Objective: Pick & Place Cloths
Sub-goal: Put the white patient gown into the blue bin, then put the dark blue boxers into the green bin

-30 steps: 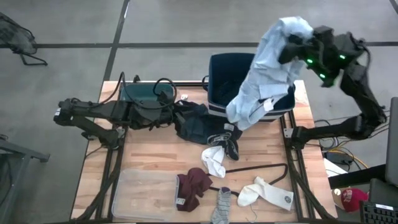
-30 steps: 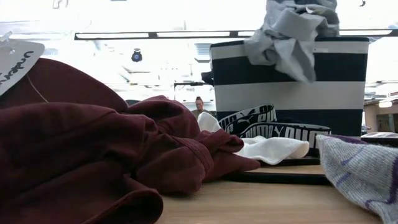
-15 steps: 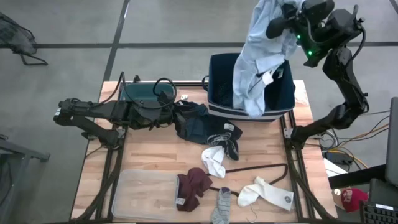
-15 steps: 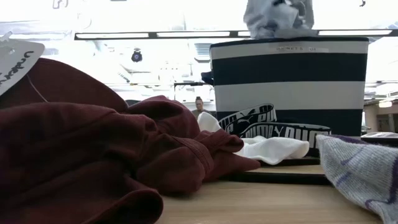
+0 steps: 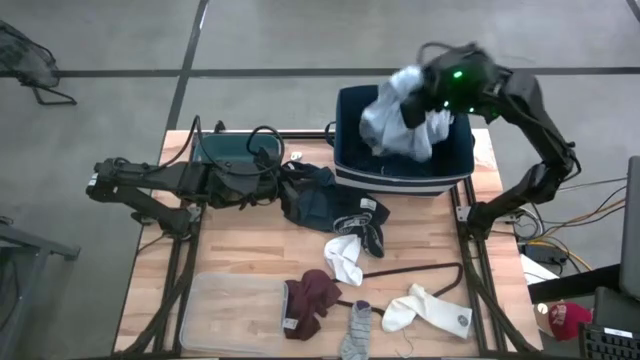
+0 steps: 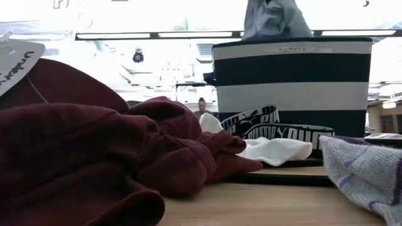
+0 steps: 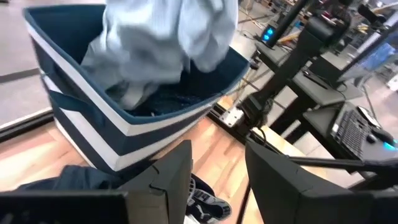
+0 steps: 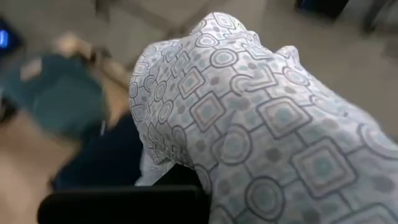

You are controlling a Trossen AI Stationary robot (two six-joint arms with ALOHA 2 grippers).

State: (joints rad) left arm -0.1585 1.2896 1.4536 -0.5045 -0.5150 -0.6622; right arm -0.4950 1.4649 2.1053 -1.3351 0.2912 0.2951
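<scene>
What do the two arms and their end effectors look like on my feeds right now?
Both arms are dark, slim jointed links. The right arm shows a lit green indicator near its wrist, by the right end effector. The left arm carries looped black cables, and the left end effector has two flat, angular black fingers.

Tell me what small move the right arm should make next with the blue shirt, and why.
Probably open the right gripper and let go: the light blue shirt it holds is bunched over the striped bin, mostly inside its rim, so it should fall in.
</scene>
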